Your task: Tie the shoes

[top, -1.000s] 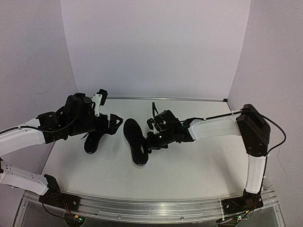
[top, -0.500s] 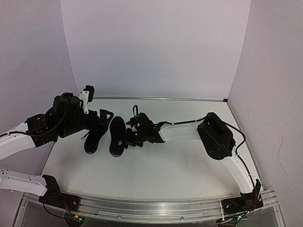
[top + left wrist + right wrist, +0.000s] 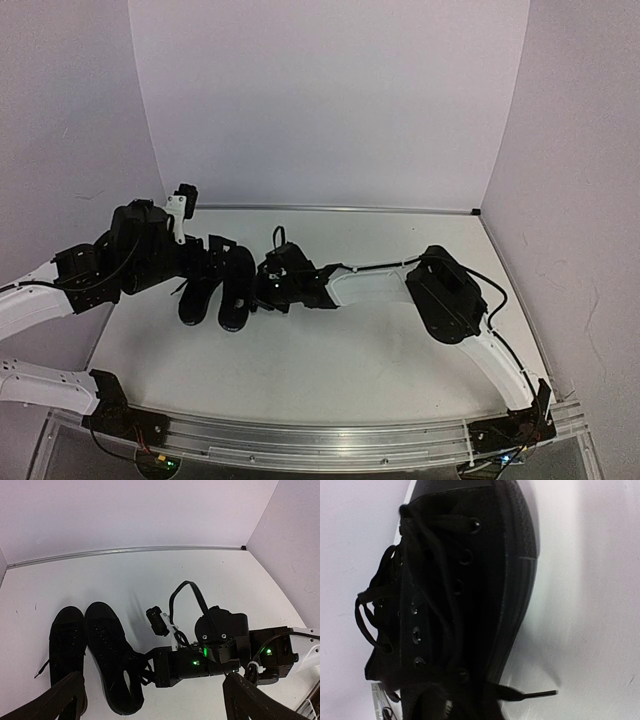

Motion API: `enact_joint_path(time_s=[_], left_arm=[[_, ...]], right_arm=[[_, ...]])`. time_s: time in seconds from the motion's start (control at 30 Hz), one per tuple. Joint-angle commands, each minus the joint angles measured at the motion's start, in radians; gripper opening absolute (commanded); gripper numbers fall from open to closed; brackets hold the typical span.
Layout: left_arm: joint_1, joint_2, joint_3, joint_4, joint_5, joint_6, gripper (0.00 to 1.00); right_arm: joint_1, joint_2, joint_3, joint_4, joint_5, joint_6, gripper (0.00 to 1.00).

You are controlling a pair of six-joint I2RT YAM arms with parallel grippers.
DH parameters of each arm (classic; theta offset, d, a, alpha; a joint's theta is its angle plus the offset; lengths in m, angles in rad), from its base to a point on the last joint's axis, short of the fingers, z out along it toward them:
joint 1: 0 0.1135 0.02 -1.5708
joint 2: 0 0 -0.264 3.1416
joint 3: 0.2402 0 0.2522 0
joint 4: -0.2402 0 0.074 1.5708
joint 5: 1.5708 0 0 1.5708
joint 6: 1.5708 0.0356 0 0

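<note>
The two black shoes lie side by side at the table's left: the left shoe (image 3: 195,297) (image 3: 66,635) and the right shoe (image 3: 237,290) (image 3: 109,652). My right gripper (image 3: 259,292) (image 3: 146,667) is shut at the right shoe's opening, on its collar among the loose laces. The right wrist view is filled with that shoe (image 3: 470,580), and one lace end (image 3: 537,694) lies on the table; my own fingertips are lost in the dark there. My left gripper (image 3: 213,250) (image 3: 152,680) hangs open above the shoes, holding nothing.
The right arm (image 3: 380,285) reaches low across the table's middle to the left. White walls close the back (image 3: 330,120) and both sides. A metal rail (image 3: 330,442) runs along the near edge. A loose lace end (image 3: 42,669) trails left of the left shoe.
My right gripper has swept left with the right shoe, bringing it up against the left shoe. The left arm has drawn back a little to the left and stays open.
</note>
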Motion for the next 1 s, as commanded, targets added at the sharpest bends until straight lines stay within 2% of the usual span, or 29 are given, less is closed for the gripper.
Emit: enact_joint_path(time_s=[0.0,0.23,0.5,0.97], left_arm=[[-0.003,-0.019,0.002,0.022,-0.030,0.008,1.00],[-0.003,-0.029,-0.001,0.026,-0.036,0.011,1.00],[-0.003,-0.030,-0.005,0.029,-0.046,0.020,1.00],[-0.003,-0.030,-0.020,0.045,-0.055,0.033,1.00]], right_arm=[[0.012,-0.091,-0.049,0.108,0.047,0.021,0.00],[0.031,-0.141,-0.100,0.110,0.130,0.026,0.00],[0.053,-0.139,-0.078,0.076,0.184,0.041,0.00],[0.063,-0.172,-0.068,0.049,0.228,0.027,0.00]])
